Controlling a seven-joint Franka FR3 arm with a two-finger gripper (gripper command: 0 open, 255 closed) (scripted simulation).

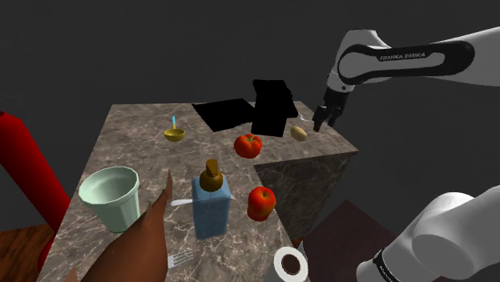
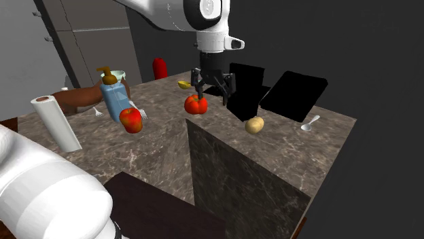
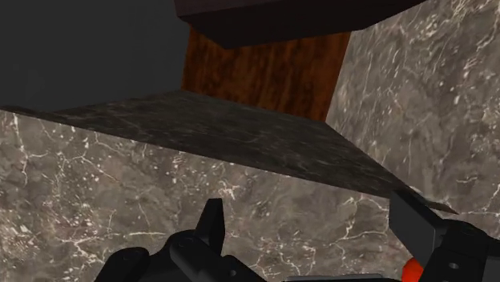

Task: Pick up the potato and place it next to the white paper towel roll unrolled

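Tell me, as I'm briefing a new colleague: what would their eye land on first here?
The white arm with its open black hand hangs over the marble counter, near the potato but not touching it. A red fruit sits at the counter's inner corner, another beside the blue bottle. Pure-black shapes sit behind the potato.

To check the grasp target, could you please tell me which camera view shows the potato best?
The second exterior view: the potato lies unobstructed on the marble counter, near its edge. The shoulder view shows it from farther off, next to the open gripper in the image. The wrist view faces the marble counter.
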